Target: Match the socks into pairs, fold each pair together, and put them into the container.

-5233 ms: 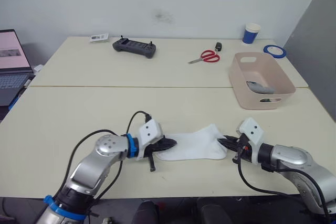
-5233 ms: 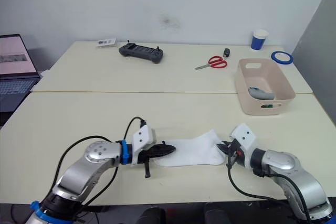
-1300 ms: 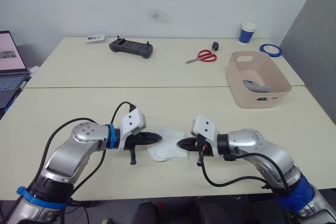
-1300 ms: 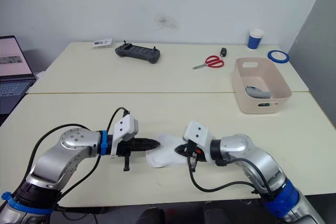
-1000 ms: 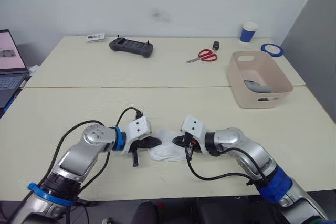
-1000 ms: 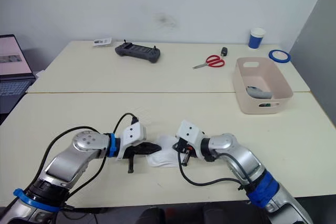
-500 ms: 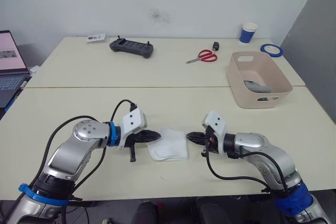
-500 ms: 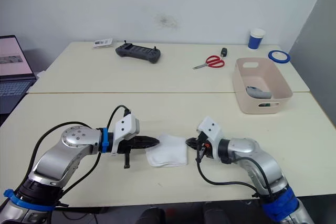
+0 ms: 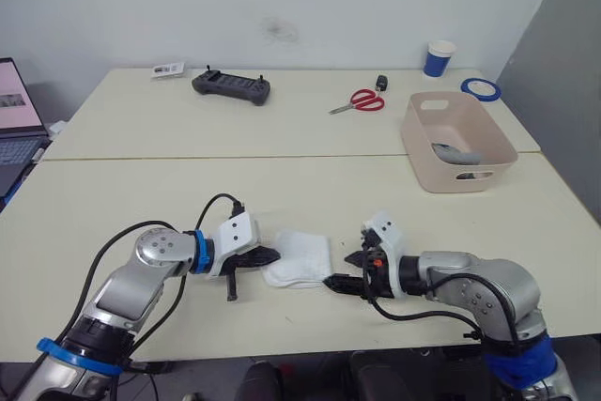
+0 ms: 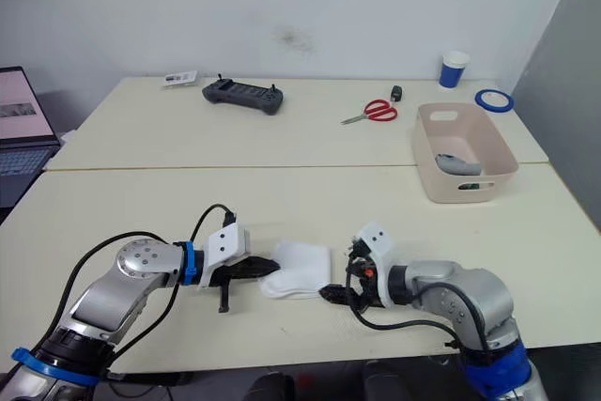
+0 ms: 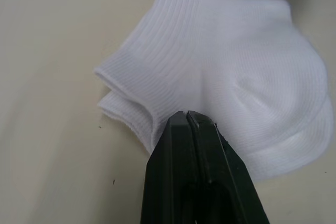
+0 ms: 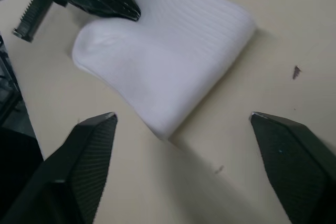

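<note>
A folded white pair of socks (image 9: 302, 257) lies flat near the table's front edge. My left gripper (image 9: 273, 255) reaches it from the left, shut on the sock edge (image 11: 157, 124) nearest it. My right gripper (image 9: 344, 270) stands just right of the pair, open, with nothing between its fingers (image 12: 94, 145); the pair (image 12: 163, 61) lies just ahead of them, untouched. The pale pink container (image 9: 457, 143) stands at the right, far behind, with a grey sock (image 9: 454, 152) inside.
Red scissors (image 9: 357, 100), a black controller (image 9: 231, 87), a blue cup (image 9: 438, 58) and a roll of blue tape (image 9: 480, 88) lie on the far table. A laptop (image 9: 14, 129) sits off the left edge. A seam (image 9: 225, 157) joins the two tables.
My right gripper has let go of the folded pair, drawn back to its right and opened wide. My left gripper has stayed shut at the pair's left edge.
</note>
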{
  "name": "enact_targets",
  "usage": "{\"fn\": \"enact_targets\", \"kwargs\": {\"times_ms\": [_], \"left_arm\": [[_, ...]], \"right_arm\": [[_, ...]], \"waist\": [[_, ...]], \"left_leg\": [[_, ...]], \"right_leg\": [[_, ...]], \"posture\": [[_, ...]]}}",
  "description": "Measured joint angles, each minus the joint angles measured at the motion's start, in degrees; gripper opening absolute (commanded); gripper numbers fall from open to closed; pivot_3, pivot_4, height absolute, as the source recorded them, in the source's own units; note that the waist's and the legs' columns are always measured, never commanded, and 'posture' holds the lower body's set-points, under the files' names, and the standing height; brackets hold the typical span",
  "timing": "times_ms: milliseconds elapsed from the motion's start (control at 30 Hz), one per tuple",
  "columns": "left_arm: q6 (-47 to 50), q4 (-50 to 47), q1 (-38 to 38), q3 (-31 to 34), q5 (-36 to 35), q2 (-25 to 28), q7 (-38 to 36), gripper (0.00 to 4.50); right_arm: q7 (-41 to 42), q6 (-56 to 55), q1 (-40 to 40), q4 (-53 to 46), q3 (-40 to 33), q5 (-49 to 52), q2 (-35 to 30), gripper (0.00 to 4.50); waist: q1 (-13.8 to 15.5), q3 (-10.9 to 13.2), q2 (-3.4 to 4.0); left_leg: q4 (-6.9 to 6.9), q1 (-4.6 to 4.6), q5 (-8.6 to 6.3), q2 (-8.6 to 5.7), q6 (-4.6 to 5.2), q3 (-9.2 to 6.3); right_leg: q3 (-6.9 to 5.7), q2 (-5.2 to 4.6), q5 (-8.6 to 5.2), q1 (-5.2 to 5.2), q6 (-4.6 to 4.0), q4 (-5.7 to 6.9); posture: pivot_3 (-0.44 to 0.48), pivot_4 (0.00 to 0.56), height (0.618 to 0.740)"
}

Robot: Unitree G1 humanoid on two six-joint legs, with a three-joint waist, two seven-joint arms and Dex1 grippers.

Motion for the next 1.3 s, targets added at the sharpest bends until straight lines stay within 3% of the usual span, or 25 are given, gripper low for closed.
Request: {"fn": "enact_targets", "kwargs": {"times_ms": [367, 700, 800, 1133, 1167, 1300], "left_arm": [[0.36, -3.08, 4.42, 2.24, 0.14, 0.22, 1.75, 0.0], [0.48, -3.39, 4.71, 2.6, 0.59, 0.55, 1.79, 0.0], [0.47, -3.43, 4.73, 2.63, 0.59, 0.55, 1.73, 0.0], [1.35, -3.79, 4.79, 2.88, -0.03, 0.43, 1.79, 0.0], [1.67, -3.78, 4.79, 3.01, -0.19, 0.35, 1.85, 0.0], [3.71, -3.87, 5.05, 3.85, -1.88, -0.16, 2.41, 0.0]], "right_arm": [[-7.51, 4.29, -6.5, 10.44, -1.79, -0.93, 14.46, 4.48], [-7.63, 1.08, -9.49, 20.0, -4.97, -0.63, 20.32, 4.48], [-7.9, 0.41, -9.74, 21.62, -5.94, -0.59, 21.38, 3.87], [-9.0, 0.15, -9.64, 24.15, -6.7, -0.51, 23.51, 0.25], [-9.03, 0.14, -9.64, 24.14, -6.84, -0.49, 23.54, 0.06], [-9.1, 0.11, -8.77, 23.12, -7.32, 0.04, 23.58, 0.05]], "waist": [[-1.15, -0.27, 0.05], [-1.63, -0.39, 0.1], [-1.63, -0.39, 0.11], [-1.53, -0.33, 0.19], [-1.53, -0.33, 0.19], [-1.52, -0.3, 0.21]], "left_leg": [[-0.02, 0.06, 0.0, 0.04, 0.0, 0.01], [-0.03, 0.1, 0.0, 0.04, 0.0, 0.01], [-0.04, 0.08, 0.0, 0.04, 0.0, 0.01], [-0.11, -0.01, 0.0, 0.03, 0.0, 0.01], [-0.11, -0.01, 0.0, 0.03, 0.0, 0.0], [-0.12, -0.03, 0.0, 0.04, 0.0, 0.0]], "right_leg": [[0.02, 0.04, 0.0, 0.01, -0.02, 0.01], [0.03, 0.05, 0.02, 0.02, -0.03, 0.06], [0.02, 0.05, 0.02, 0.0, -0.03, 0.05], [0.01, 0.04, 0.0, -0.05, -0.03, -0.05], [0.01, 0.04, 0.0, -0.05, -0.03, -0.05], [0.0, 0.04, 0.0, -0.06, -0.03, -0.06]], "posture": [[0.0, 0.15, 0.74], [0.0, 0.15, 0.74], [0.0, 0.15, 0.74], [0.0, 0.15, 0.74], [0.0, 0.15, 0.74], [0.0, 0.15, 0.74]]}}
